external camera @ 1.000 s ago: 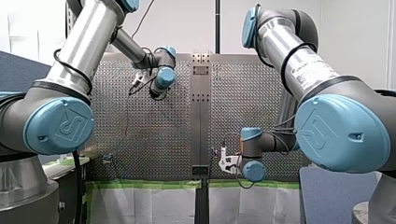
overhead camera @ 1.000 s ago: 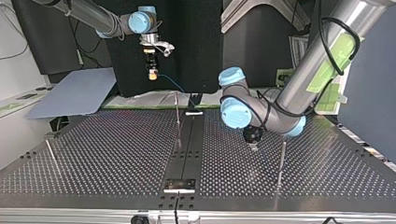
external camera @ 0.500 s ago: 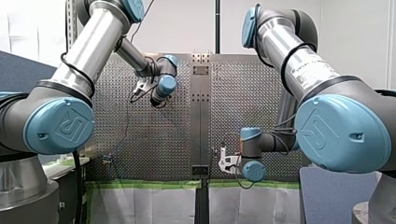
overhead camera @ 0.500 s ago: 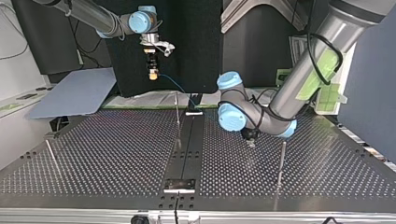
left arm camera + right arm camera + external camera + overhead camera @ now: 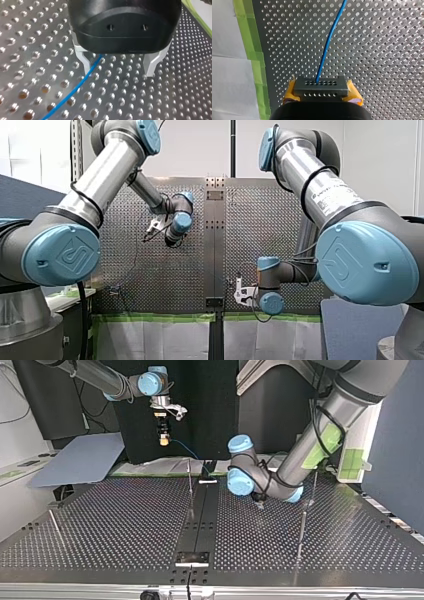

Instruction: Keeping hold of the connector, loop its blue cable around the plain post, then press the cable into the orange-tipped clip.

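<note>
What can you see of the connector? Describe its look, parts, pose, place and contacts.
The connector is a dark grey rectangular block, plastic by its look, with two rows of small holes on its face. It is clamped between the yellow pads of my right pincer, above the perforated table. The blue cable leaves one upper hole.

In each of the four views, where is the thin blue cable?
Front view: too thin to make out.
Top view: the thin blue cable slopes down from my right hand.
Left wrist view: it crosses under my open left hand, toward one side.
Right wrist view: it runs ahead from the dark grey perforated connector.
Shared landmark: the perforated metal table.
</note>
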`<control>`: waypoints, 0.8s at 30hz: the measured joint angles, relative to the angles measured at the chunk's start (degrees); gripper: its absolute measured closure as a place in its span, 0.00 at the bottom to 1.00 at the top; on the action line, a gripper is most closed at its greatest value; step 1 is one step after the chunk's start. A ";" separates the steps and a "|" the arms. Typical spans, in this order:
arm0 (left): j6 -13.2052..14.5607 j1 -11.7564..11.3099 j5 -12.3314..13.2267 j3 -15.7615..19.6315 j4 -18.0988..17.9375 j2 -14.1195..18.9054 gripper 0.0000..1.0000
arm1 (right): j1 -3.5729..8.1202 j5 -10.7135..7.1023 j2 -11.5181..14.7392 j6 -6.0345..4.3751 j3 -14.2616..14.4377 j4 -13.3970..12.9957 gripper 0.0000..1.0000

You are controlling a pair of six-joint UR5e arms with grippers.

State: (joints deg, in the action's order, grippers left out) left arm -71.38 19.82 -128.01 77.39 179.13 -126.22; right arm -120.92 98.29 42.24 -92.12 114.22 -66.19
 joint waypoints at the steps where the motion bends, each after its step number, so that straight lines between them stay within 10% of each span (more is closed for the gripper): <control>1: -0.23 0.11 0.20 0.00 -0.04 -0.07 0.00 | -0.02 0.00 0.00 0.00 0.00 0.00 1.00; 24: -4.96 4.61 2.46 -0.29 -5.26 -5.48 0.00 | -0.63 -0.02 0.08 0.10 -0.08 0.12 1.00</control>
State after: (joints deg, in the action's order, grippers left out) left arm -76.33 24.43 -125.54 77.09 173.86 -131.70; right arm -121.55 98.27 42.32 -92.03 114.14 -66.07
